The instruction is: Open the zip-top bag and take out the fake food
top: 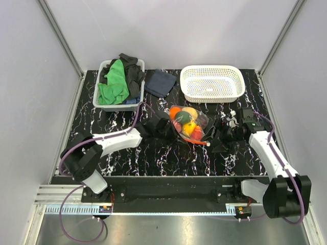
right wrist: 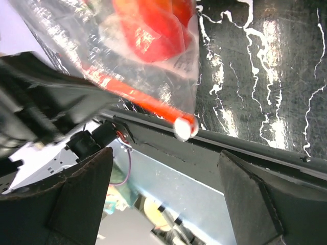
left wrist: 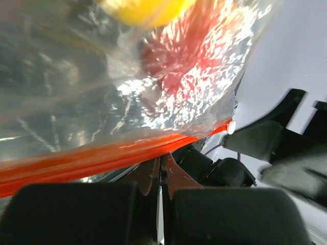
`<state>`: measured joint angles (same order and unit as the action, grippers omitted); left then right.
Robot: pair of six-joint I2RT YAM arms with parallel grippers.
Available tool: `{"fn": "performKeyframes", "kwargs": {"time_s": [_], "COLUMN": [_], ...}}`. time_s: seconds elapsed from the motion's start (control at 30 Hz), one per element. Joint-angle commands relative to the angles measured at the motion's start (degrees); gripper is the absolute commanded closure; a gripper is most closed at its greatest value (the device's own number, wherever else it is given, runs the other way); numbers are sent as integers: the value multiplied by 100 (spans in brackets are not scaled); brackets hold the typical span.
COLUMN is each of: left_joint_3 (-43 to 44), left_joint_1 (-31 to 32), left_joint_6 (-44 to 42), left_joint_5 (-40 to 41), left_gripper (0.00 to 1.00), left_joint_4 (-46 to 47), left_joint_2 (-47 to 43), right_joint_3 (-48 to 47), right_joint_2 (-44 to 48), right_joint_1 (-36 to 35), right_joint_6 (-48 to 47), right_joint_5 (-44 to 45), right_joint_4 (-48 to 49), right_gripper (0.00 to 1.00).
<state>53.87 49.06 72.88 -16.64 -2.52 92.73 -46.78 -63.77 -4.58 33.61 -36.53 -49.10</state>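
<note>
While the left gripper [left wrist: 161,166] pinches the zip-top bag [top: 190,123] beside its red zip strip [left wrist: 102,155] at mid-tabletop [top: 153,155], fake food [top: 185,118] inside, we judge opening just begun: the spread right gripper [right wrist: 166,155] must next grasp the strip's white-tipped end [right wrist: 183,127].

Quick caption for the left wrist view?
Left fingers shut at the zip-top bag's red-orange zip strip, fake food visible inside.

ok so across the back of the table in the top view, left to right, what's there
bin of green and dark cloths → folded dark blue cloth → white perforated basket
</note>
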Motion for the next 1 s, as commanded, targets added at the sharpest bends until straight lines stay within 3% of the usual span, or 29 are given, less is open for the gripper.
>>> {"fn": "performKeyframes", "kwargs": {"time_s": [0.0, 0.13, 0.27, 0.33, 0.43, 0.57, 0.6, 0.7, 0.83, 0.97], "left_joint_3": [-69, 27, 343, 379, 318, 99, -33, -349, -482, -307], "left_joint_1": [-344, -344, -344, -327, -327, -318, -309, -300, -300, -318], "left_joint_6": [-424, -766, -1170, -1407, -1750, -2050, -2085, -2050, -2015, -1971], "left_joint_5": [-277, -515, -673, -647, -629, -831, -910, -1025, -1043, -1008], "left_gripper": [100, 100, 86, 74, 63, 56, 55, 50, 44, 36], "left_joint_4": [-212, -520, -976, -1057, -1188, -1408, -1417, -1453, -1488, -1558], "left_joint_2": [-580, -747, -870, -1097, -1396, -1713, -1784, -2048, -2215, -2093], "right_joint_3": [64, 134, 257, 310, 293, 266, 258, 363, 564, 1170], "right_joint_2": [-285, -548, -900, -1162, -1471, -1823, -1937, -1860, -1411, -849], "right_joint_1": [202, 423, 634, 625, 625, 625, 625, 546, 63, -472], "right_joint_6": [-187, -249, -328, -354, -539, -575, -531, -259, 206, 1855], "right_joint_5": [-442, -539, -942, -1145, -1198, -1417, -1487, -1778, -1664, -1542], "right_joint_4": [454, 708, 1183, 1517, 1711, 2079, 2228, 2457, 2650, 3774], "right_gripper": [10, 10, 13, 15, 22, 43, 58, 80, 100, 100]}}
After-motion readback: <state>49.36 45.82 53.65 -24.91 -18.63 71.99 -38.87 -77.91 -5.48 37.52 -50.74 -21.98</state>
